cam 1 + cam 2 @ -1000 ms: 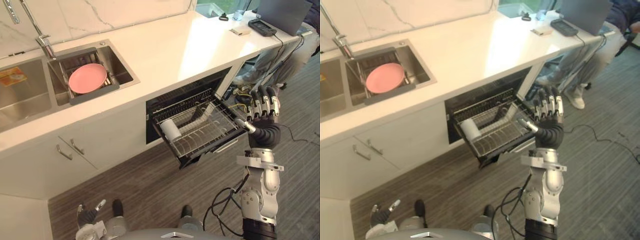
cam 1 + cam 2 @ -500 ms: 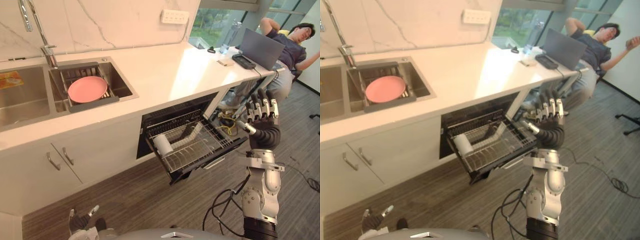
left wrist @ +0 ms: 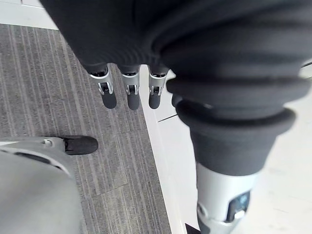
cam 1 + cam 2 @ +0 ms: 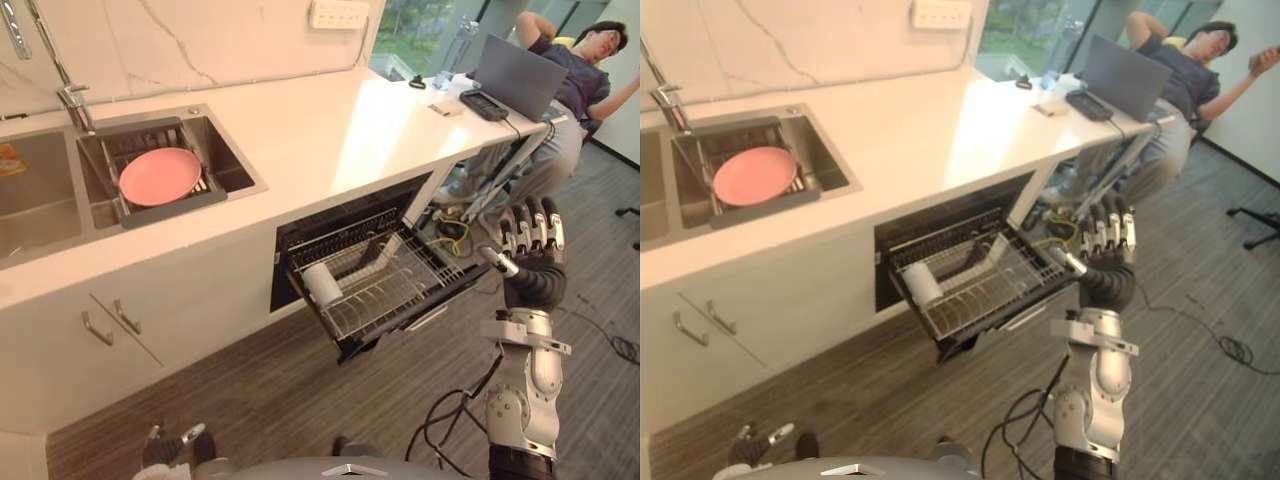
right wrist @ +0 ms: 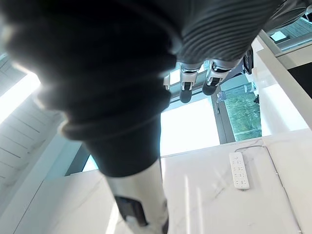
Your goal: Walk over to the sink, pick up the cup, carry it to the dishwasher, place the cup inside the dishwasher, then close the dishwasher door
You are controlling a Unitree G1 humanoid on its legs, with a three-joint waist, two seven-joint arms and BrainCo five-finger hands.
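The cup [image 4: 322,284] lies on its side at the left end of the rack [image 4: 405,288], pulled out of the open dishwasher [image 4: 300,232] under the table [image 4: 330,120]. The right robot hand [image 4: 532,258] is raised just beside the rack's right corner, fingers straight and empty. The left robot hand [image 4: 165,447] hangs low over the floor [image 4: 280,400], fingers [image 3: 129,95] straight, holding nothing.

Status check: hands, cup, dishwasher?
Right hand open, empty, raised beside the rack. Left hand open, low. Cup on its side in the rack. Rack pulled out, dishwasher door open.
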